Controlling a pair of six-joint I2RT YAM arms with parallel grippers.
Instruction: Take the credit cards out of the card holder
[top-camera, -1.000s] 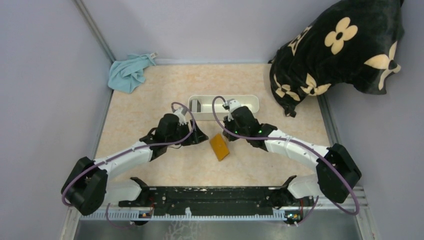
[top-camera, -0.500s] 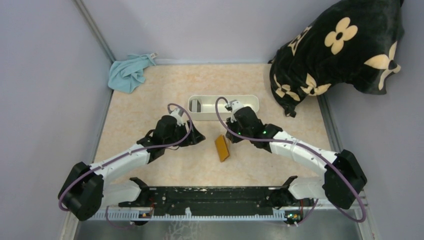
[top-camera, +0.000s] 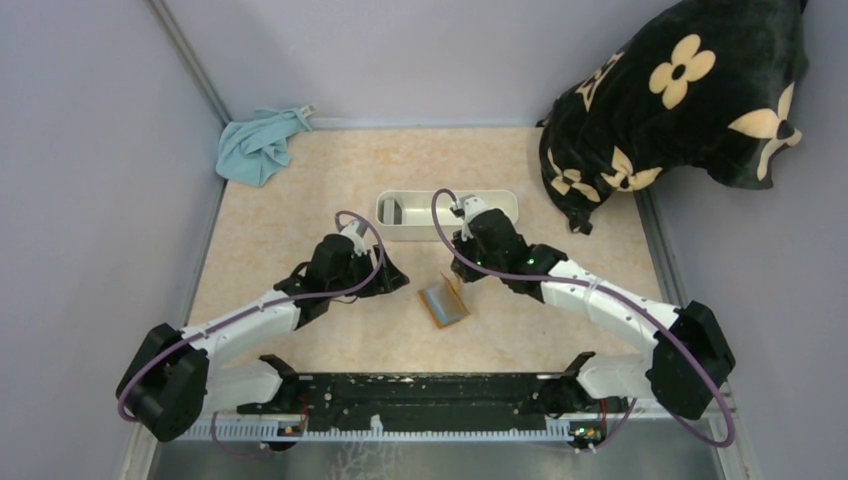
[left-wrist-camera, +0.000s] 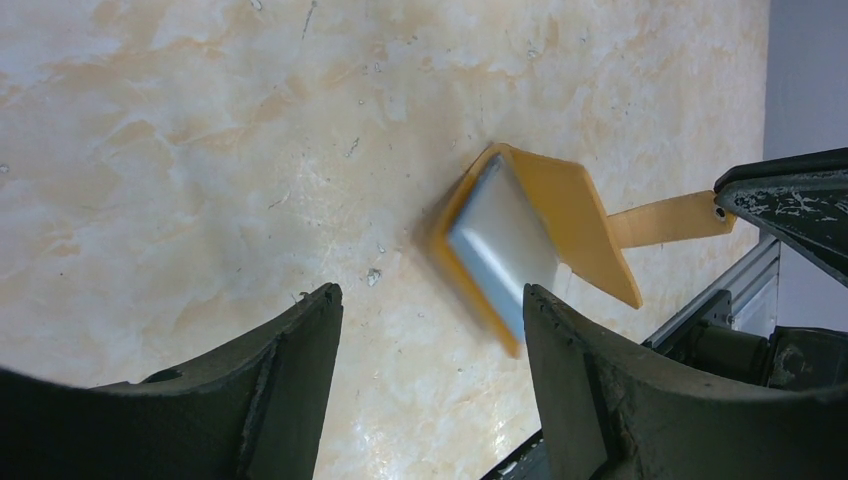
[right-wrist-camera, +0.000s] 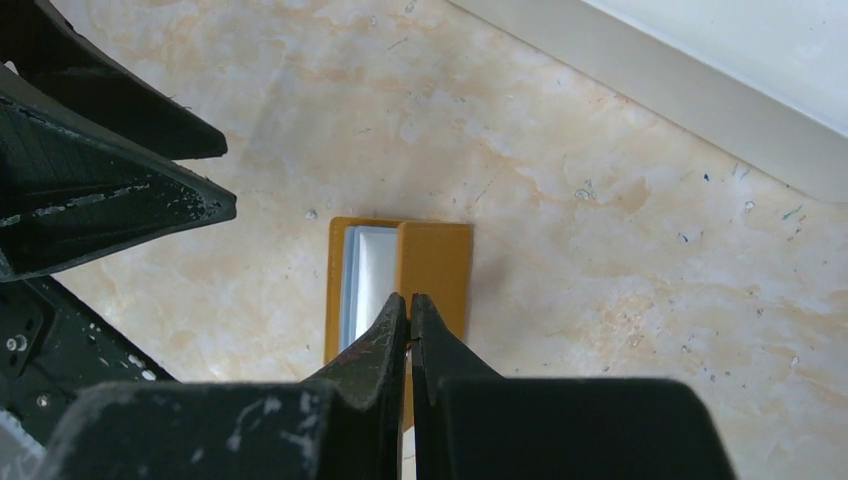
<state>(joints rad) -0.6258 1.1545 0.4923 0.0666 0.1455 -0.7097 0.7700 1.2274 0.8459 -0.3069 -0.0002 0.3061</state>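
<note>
1. Card holder (right-wrist-camera: 436, 262) on desk (top-camera: 300, 200), mid-field between both arms, near white tray (top-camera: 412, 222) but outside it.
2. Right fingers (right-wrist-camera: 375, 350) closed narrow, pinching end of strap on holder's upper flap. Flap raised and tilted, lower half flat on desk.
3. Pale blue-grey card (left-wrist-camera: 500, 250) exposed beneath flap, seated in holder. Tan-gold card not seen; whether underneath or in another pocket, cannot tell.
4. Left fingers (left-wrist-camera: 290, 380) spread wide, holding nothing, hovering just beside holder without touching.
5. Step in hand, by judgement: opening the holder. No card out yet.
6. Next move, likely: flap held up by right, left brought low onto the card's free edge, closed on card alone, then drawn out along the pocket. Thin card lying flush on leather, so a shallow approach is needed. Risk of dragging the whole holder, or of pinching card and leather together.
</note>
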